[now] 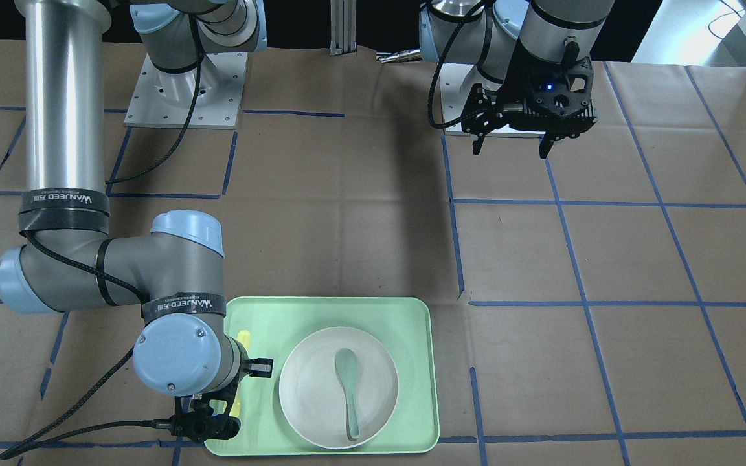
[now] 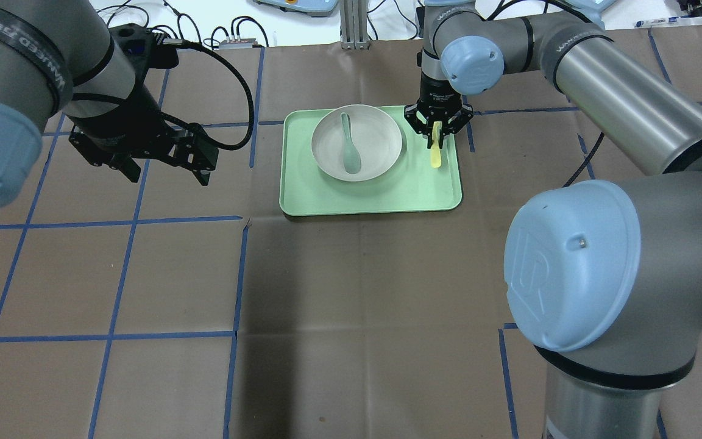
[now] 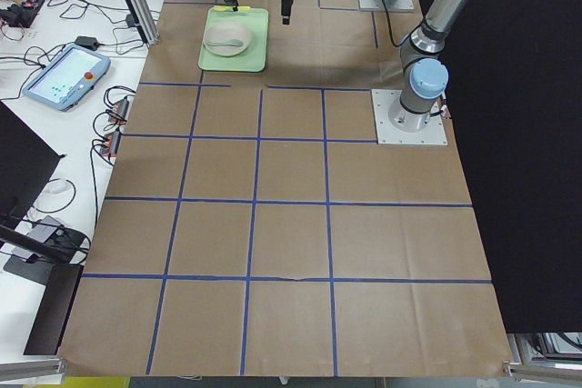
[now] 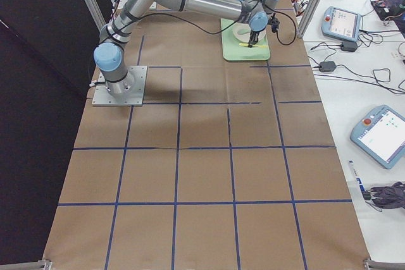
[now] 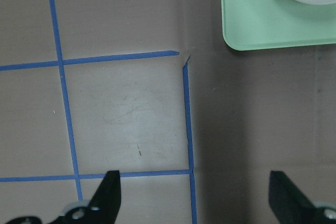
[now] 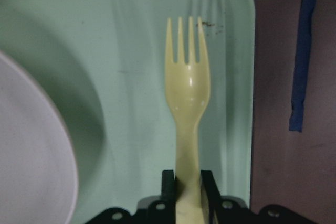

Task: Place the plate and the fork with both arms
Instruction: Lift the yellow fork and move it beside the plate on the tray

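Pinching the fork (image 6: 189, 93) by the middle of its handle over the tray (image 2: 369, 195), beside the plate (image 2: 378, 143), the clenched right tool (image 6: 188, 182) may let it swivel loose; the left tool (image 2: 168, 175) hangs released.

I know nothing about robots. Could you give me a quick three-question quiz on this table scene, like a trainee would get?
1. True or false: the spoon lies in the plate.
2. Which claw holds the fork: A left, B right?
3. Fill in: the plate sits on a pale green ____.

Key: 1 true. 2 B, the right claw. 3 tray.
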Controlling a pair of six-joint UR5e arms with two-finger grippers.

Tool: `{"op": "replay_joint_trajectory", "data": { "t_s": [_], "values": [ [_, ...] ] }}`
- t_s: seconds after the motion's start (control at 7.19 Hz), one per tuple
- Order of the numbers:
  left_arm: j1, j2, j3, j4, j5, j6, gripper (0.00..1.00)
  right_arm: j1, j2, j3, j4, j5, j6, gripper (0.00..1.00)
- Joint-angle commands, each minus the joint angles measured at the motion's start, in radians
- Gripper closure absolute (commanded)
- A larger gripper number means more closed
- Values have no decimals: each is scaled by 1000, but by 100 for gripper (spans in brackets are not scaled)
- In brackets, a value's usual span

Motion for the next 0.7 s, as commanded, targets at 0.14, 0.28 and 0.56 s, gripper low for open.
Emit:
{"op": "replay_joint_trajectory", "data": {
  "t_s": [0.14, 0.28, 0.56],
  "values": [
    [8, 41, -74, 10, 1, 0, 0, 6, 23, 0, 3, 0, -10, 94],
    [8, 46, -80, 7, 4, 2, 0, 3, 23, -1, 3, -4, -12, 32],
    [9, 44, -80, 6, 0, 0, 0, -4, 1, -11, 18, -2, -13, 0]
  ]
}}
